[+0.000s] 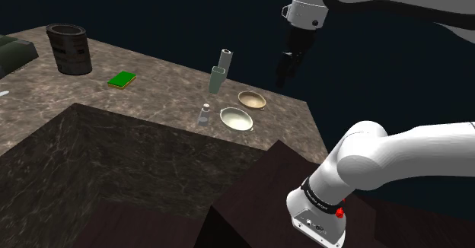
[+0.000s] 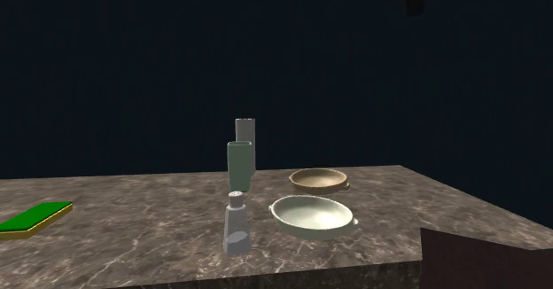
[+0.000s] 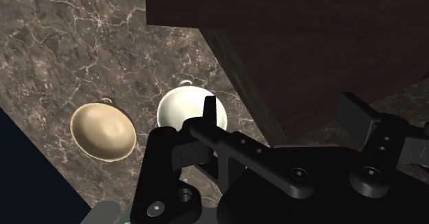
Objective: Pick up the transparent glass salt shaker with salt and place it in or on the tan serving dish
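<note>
One camera looks down from beside the stand (image 1: 251, 195). Another sits low, near the counter (image 2: 133, 216). The hand camera looks down. All see the tan dish (image 3: 103, 131).

Dark veined stone counter (image 1: 152, 94), open inner corner (image 1: 114, 170) in it, black area (image 2: 266, 48) beyond, dim light

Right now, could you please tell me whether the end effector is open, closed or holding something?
End effector: open, holding nothing; the salt shaker stands apart from it, lower down.
</note>
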Controlling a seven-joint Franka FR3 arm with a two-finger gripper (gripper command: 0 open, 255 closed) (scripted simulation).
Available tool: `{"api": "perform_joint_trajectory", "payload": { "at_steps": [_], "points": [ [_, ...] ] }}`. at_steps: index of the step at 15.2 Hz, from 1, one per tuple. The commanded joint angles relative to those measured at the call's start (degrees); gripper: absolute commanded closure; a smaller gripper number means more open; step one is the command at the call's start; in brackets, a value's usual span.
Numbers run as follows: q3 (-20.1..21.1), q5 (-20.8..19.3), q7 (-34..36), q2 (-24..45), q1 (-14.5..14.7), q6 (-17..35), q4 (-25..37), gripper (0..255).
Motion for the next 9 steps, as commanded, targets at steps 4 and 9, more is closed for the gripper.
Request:
{"api": "perform_joint_trajectory", "payload": {
  "at_steps": [4, 9],
  "points": [
    [-0.8, -0.2, -0.8, 2.0, 0.0, 7.9, -3.9, 0],
    [-2.1, -0.4, -2.2, 7.6, -0.1, 21.5, -8.7, 0]
  ]
}}
